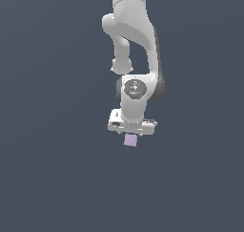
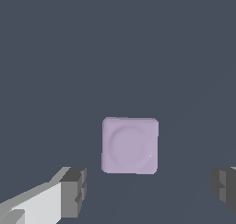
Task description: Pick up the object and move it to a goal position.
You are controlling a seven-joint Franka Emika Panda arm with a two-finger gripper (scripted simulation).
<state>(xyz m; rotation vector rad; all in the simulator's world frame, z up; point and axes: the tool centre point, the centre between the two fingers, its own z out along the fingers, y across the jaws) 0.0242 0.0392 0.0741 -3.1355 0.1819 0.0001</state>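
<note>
The object is a small pale lilac cube (image 1: 130, 140) on the plain dark grey floor, just below the white hand in the exterior view. In the wrist view the cube (image 2: 130, 145) shows its top face with a faint round dimple. My gripper (image 2: 147, 191) is open; one dark fingertip (image 2: 73, 191) and the other fingertip (image 2: 224, 187) stand wide apart. The cube lies beyond the line between the fingertips, not between them, and touches neither. In the exterior view the gripper (image 1: 132, 129) hangs straight down over the cube, its fingers mostly hidden by the hand.
The white arm (image 1: 135, 40) reaches down from the top of the exterior view. The dark grey floor (image 1: 52, 178) is flat and featureless on all sides. No goal marker shows.
</note>
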